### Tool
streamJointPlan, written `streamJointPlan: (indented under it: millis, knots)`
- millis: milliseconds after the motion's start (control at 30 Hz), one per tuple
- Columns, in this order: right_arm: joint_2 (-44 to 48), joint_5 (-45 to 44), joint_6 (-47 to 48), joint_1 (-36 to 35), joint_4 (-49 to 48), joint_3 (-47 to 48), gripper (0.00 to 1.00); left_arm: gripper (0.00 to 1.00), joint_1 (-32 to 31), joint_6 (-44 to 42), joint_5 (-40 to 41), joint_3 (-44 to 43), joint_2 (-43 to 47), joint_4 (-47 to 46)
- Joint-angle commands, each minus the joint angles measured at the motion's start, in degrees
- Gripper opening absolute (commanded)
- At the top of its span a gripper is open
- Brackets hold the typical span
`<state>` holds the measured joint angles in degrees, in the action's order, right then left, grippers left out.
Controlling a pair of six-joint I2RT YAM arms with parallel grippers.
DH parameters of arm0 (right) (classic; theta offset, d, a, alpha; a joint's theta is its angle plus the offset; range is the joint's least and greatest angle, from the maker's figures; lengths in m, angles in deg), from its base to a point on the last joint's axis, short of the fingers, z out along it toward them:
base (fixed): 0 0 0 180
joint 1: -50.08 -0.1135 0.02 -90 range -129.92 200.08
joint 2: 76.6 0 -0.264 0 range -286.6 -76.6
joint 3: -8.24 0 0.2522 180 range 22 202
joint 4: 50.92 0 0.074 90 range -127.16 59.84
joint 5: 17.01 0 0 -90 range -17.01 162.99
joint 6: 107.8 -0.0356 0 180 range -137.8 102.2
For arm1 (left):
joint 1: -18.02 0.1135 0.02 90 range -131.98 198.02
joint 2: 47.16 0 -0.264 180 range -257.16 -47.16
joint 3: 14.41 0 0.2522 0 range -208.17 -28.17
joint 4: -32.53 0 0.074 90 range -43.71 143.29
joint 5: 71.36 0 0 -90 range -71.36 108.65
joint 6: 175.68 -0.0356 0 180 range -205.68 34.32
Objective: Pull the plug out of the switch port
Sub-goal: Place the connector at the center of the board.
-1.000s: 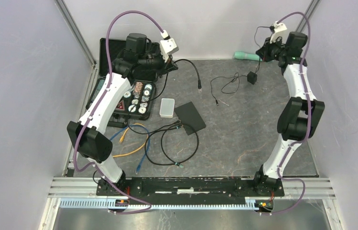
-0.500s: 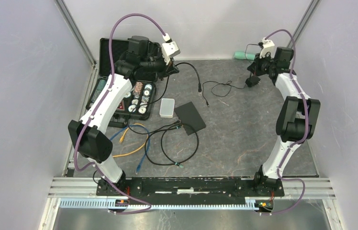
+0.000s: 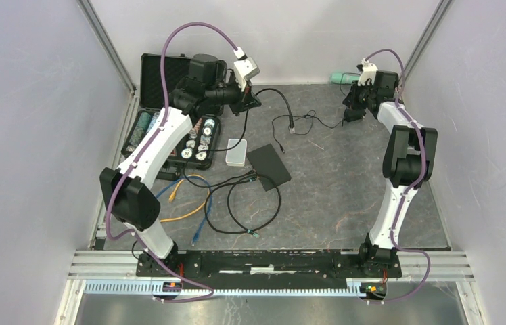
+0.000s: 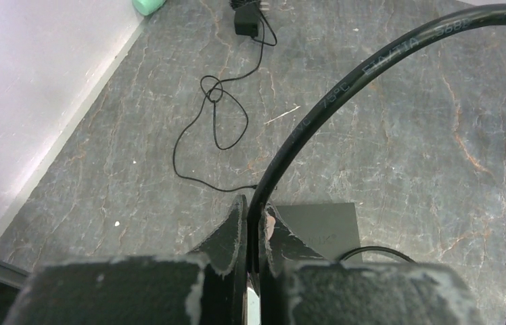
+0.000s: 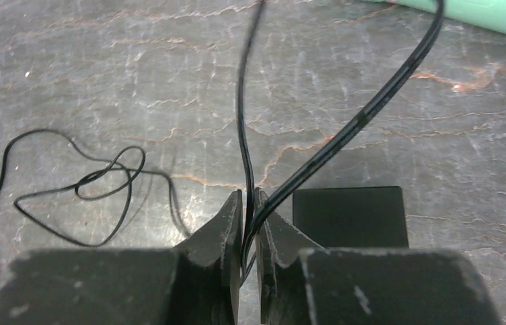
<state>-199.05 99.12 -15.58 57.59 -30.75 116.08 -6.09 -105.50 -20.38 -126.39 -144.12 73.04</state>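
Top view: your left gripper [image 3: 249, 101] is clamped on the thick black cable [image 3: 272, 93]. What looks like its free plug [image 3: 291, 126] hangs in the air, well apart from the switch [image 3: 268, 166]. Other leads [image 3: 253, 178] enter the switch's near-left edge. Haul hard and a crossed lead could drag the light switch along. The surface is grey marbled, the walls are plain, and the tool case [image 3: 159, 68] sits far left.

Left wrist: the fingers [image 4: 233, 233] are shut tight on the cable, with the switch just below them. The round jacket can slide through the pads under a pull.

Right wrist: your right gripper [image 5: 250, 217] has its jaws nearly together, pinching the thin adapter cord [image 5: 243, 101]. The adapter [image 5: 348, 217] sits just beside it. The tangled loop [image 5: 101, 176] could snag, or the cord could slip out.
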Motion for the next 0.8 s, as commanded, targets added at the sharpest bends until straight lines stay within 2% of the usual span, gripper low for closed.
streamJointPlan:
  millis: [0,167,333,500,567,767]
  knots:
    - [-1.05,-5.27,-4.81,-0.12,-5.28,3.63,0.18,0.02,-0.8,3.98,0.4,0.08,-0.24,-3.41]
    - [-3.33,-7.18,-5.7,-0.63,-4.78,7.06,0.31,0.02,-1.28,4.12,0.97,-0.03,-0.87,-3.45]
    - [-1.53,-5.62,-5.25,-0.83,-3.94,6.55,0.58,0.02,-1.55,4.94,1.0,-0.01,-1.23,-3.89]
    - [8.01,-4.08,-0.68,-1.34,-9.29,-3.77,0.86,0.02,-1.54,4.8,1.54,-0.05,-0.9,-3.73]
    - [12.27,-2.95,1.3,-1.82,-11.14,-8.15,0.88,0.02,-1.57,4.51,1.75,0.02,-0.38,-3.29]
    - [18.82,0.35,8.93,-6.99,-9.22,-15.84,0.8,0.02,-1.54,4.26,2.09,2.36,1.56,-3.34]
